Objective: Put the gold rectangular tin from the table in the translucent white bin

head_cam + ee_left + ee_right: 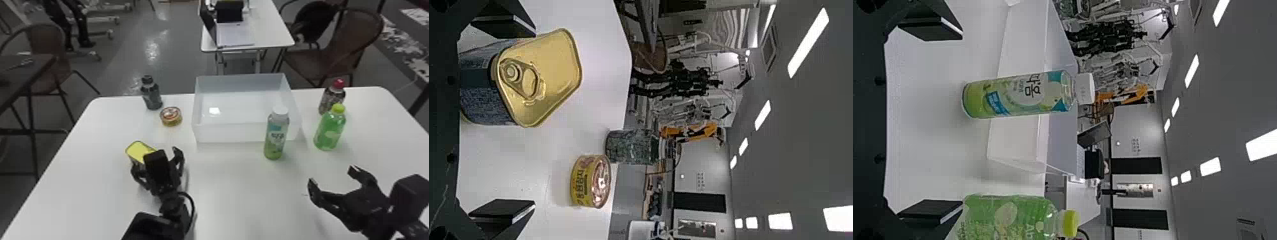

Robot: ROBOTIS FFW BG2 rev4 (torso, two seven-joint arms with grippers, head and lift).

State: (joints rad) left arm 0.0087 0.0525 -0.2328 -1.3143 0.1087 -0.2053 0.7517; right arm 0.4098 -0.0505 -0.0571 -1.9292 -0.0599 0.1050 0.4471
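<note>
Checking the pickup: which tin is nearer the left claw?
The gold rectangular tin, right by the left claw; the round tin stands farther off.

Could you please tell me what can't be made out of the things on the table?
- Left wrist view: part of the gold tin's side, behind the body of the left hand.
- Head view: a strip of the bin's near wall, behind the white-capped bottle.
- Head view: part of the red-capped bottle's lower body, behind the green bottle.
- Right wrist view: one side of the green bottle, cut off by the picture's bottom edge.
</note>
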